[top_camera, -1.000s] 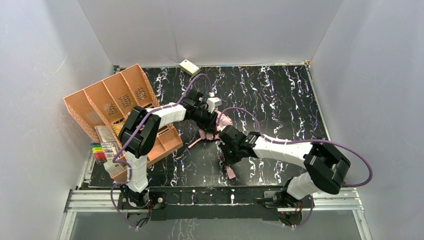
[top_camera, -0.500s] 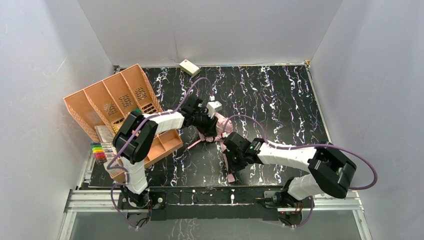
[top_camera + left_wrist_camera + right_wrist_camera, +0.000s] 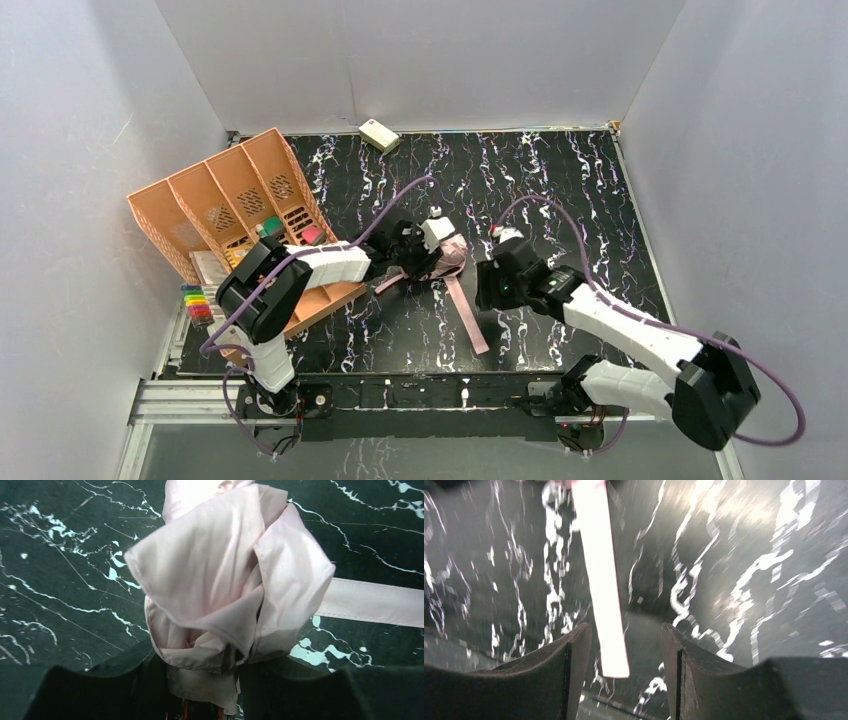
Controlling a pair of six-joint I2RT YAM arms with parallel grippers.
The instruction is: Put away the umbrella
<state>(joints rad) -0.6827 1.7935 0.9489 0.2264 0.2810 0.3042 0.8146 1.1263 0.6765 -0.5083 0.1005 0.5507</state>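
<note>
Black marble table (image 3: 560,180) with two arms; the pink umbrella (image 3: 447,252) lies at centre frame.
Nearest, at lower centre, the strap (image 3: 468,318) now lies flat. The right gripper (image 3: 626,635) has just let it go and hangs above it, jaws wide and empty. Behind it, the left gripper (image 3: 418,262) pinches the bunched fabric, jaws partly closed. With the strap loose, bundling looks unfinished. An orange organiser (image 3: 215,200) sits upper left.

Shiny pale pink umbrella (image 3: 225,595) fabric fills the left gripper (image 3: 420,260); a matching pink strap (image 3: 599,580) runs beneath the right gripper (image 3: 624,647). Under both, the table (image 3: 570,180) is black with white marble veins.
</note>
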